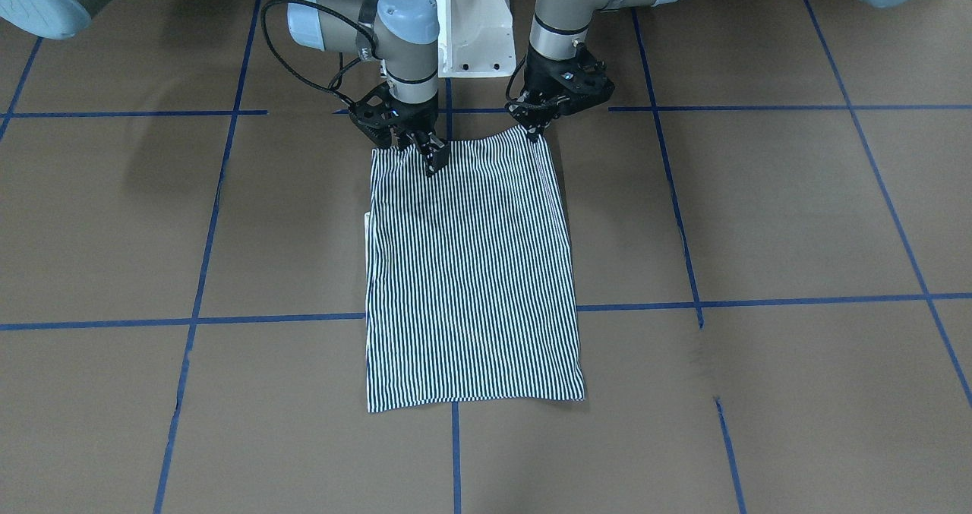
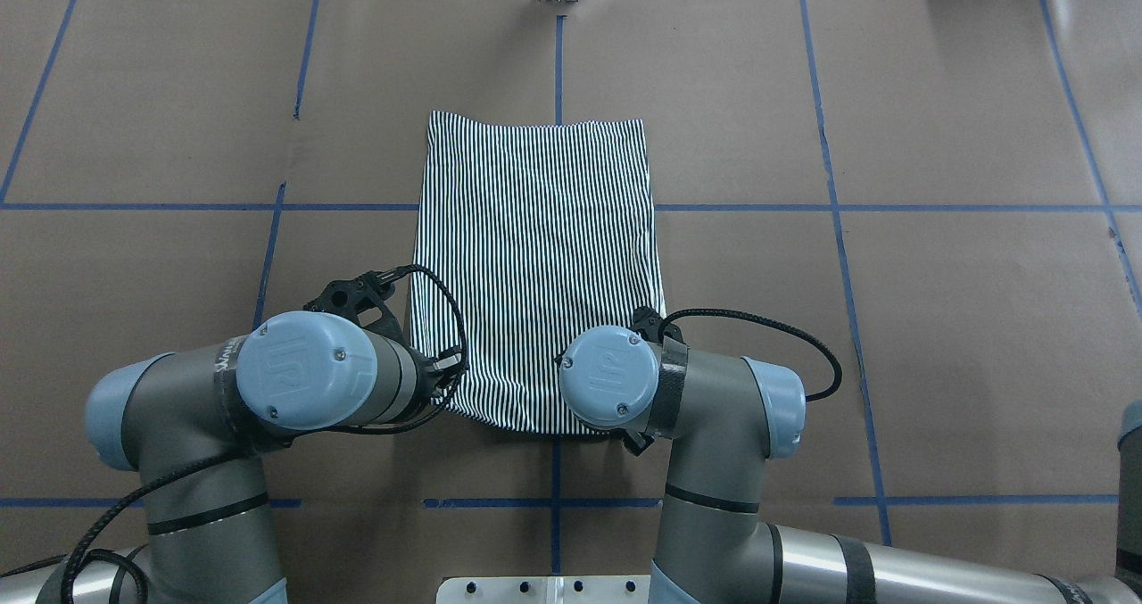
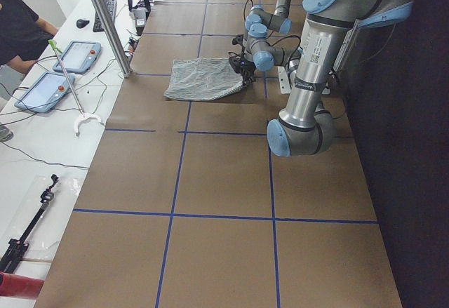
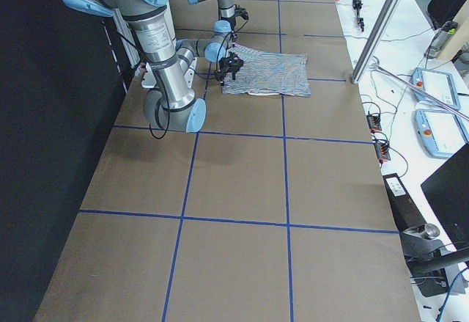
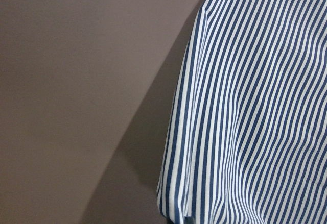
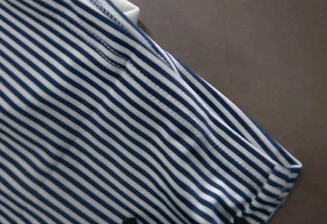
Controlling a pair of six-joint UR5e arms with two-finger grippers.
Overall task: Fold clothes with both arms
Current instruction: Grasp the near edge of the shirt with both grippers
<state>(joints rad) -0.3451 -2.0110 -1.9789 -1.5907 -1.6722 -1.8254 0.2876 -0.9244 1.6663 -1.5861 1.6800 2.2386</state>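
Observation:
The navy-and-white striped polo shirt [image 1: 471,271] lies folded into a long rectangle on the brown table, seen from above in the overhead view [image 2: 535,229]. My left gripper [image 1: 538,130] is shut on the shirt's corner nearest the robot. My right gripper [image 1: 429,157] is still open, closing over the same near edge, toward its other corner. In the overhead view both grippers are hidden under the left wrist [image 2: 303,381] and the right wrist [image 2: 616,390]. The wrist views show striped cloth close up [image 5: 255,106], with a bit of cream collar [image 6: 127,10] under a fold.
The white pedestal base [image 1: 463,20] stands just behind the grippers. Blue tape lines [image 1: 759,301] cross the table. A metal post [image 3: 105,20], tablets [image 3: 74,55] and a person [image 3: 17,27] are at the far side bench.

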